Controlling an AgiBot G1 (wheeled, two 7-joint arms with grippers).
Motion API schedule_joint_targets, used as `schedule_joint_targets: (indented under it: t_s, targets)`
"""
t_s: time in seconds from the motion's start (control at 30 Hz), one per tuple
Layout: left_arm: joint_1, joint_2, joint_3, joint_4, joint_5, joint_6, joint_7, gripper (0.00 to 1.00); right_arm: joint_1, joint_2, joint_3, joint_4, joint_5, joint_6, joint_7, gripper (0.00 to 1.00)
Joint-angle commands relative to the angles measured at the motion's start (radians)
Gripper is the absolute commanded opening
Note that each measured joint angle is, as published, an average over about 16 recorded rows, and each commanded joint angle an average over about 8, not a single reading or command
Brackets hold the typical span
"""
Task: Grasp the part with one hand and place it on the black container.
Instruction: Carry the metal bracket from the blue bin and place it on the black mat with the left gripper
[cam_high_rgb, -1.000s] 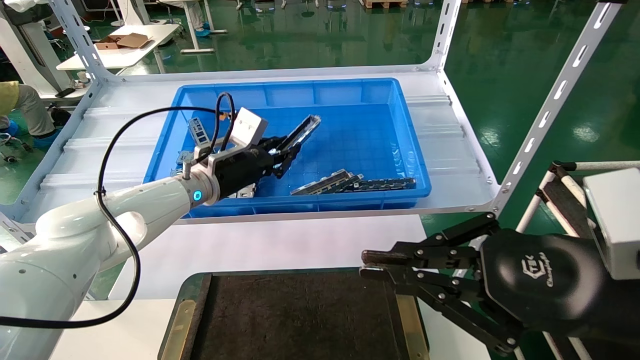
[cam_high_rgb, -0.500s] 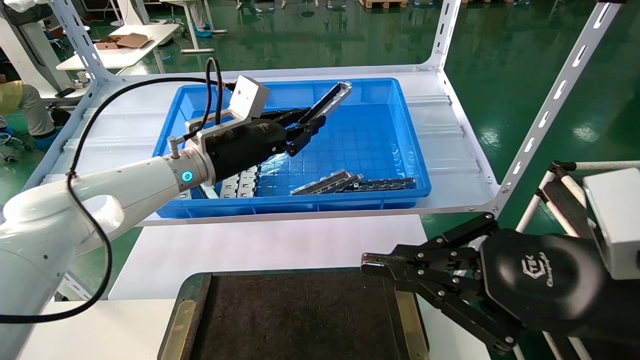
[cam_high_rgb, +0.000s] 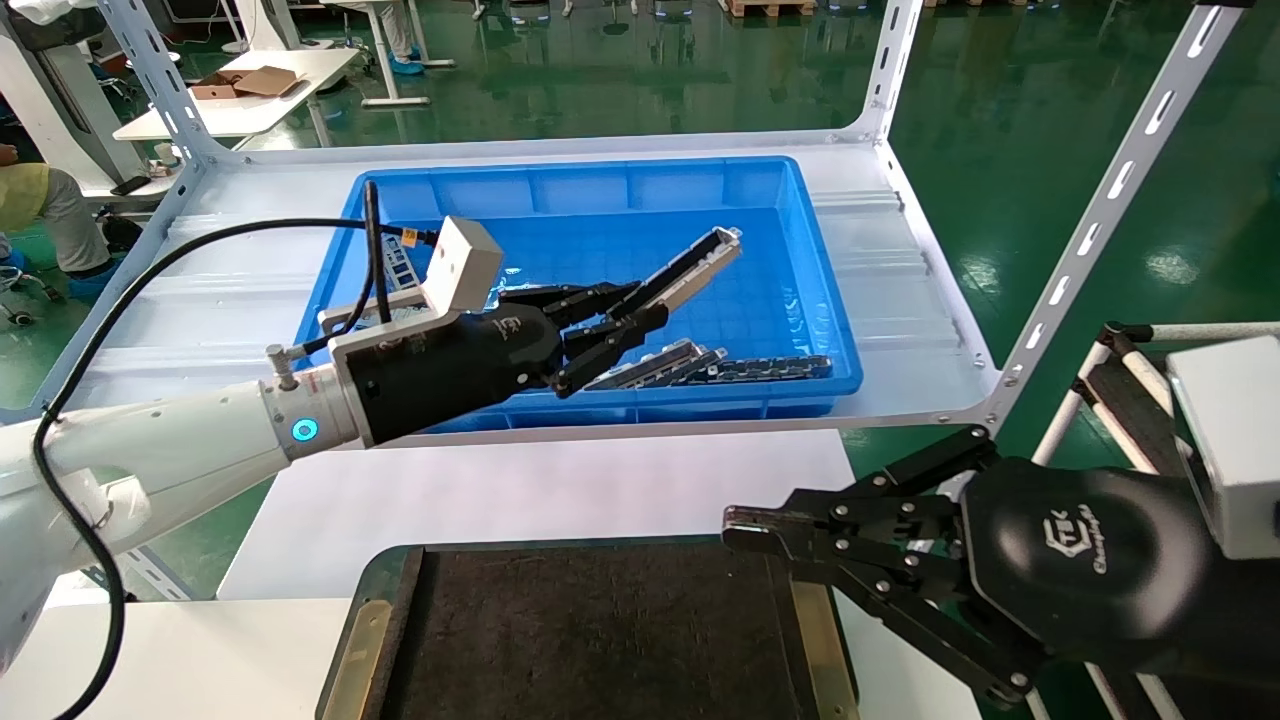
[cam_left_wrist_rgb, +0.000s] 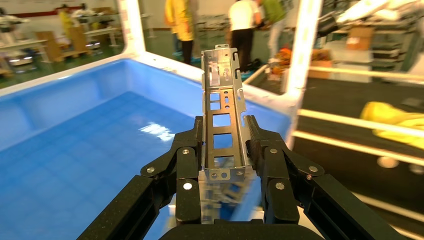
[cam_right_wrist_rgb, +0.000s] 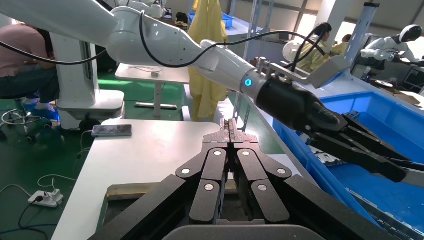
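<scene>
— Left gripper (cam_high_rgb: 625, 315), where is it and what is it doing?

— It hangs in the air over the near half of the blue bin (cam_high_rgb: 810, 260), low of centre in the head view, with the arm reaching in from about 8 o'clock. Its fingers (cam_left_wrist_rgb: 187, 160) are pinched on the sides of the metal bar (cam_high_rgb: 690, 272).

— How does the bar sit in the grip?

— It is clamped near one end. The rest sticks out past the fingertips toward 2 o'clock and tilts upward, clear of the bin floor. From the left wrist camera the bar (cam_left_wrist_rgb: 223, 132) stands straight out between the two fingers, its open face with the square windows and small slots turned to the lens.

— What else lies in the bin?

— Long bars (cam_high_rgb: 700, 366) lie on the floor by the near wall, just below the gripper at about 5 o'clock from it. Some short flat plates (cam_high_rgb: 395, 262) show at the left side, partly hidden behind the arm and its camera box.

— And the black tray?

— The black tray (cam_high_rgb: 600, 640) sits at 6 o'clock in the head view, on the white table (cam_high_rgb: 480, 495), well apart from the lifted bar. No bar lies on the stretch of mat that is in view.

— The other arm?

— Right gripper (cam_high_rgb: 735, 530) is parked at about 4 o'clock, its tips over the far right corner of the tray. Its fingers are pressed together, as the right wrist camera shows (cam_right_wrist_rgb: 230, 131).
</scene>
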Motion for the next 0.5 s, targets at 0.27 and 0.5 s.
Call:
schedule_joint_targets:
  t_s: [0.27,0.5]
  targets:
    - [0.151,-0.086,-0.004,-0.236,-0.039,0.086,-0.116,0.00,0.000,0.000,0.000,0.000,0.000,0.000,0.000,0.00]
    - [0.334,-0.165,-0.005,-0.510,-0.083,0.087,-0.235,0.00,0.000,0.000,0.000,0.000,0.000,0.000,0.000,0.00]
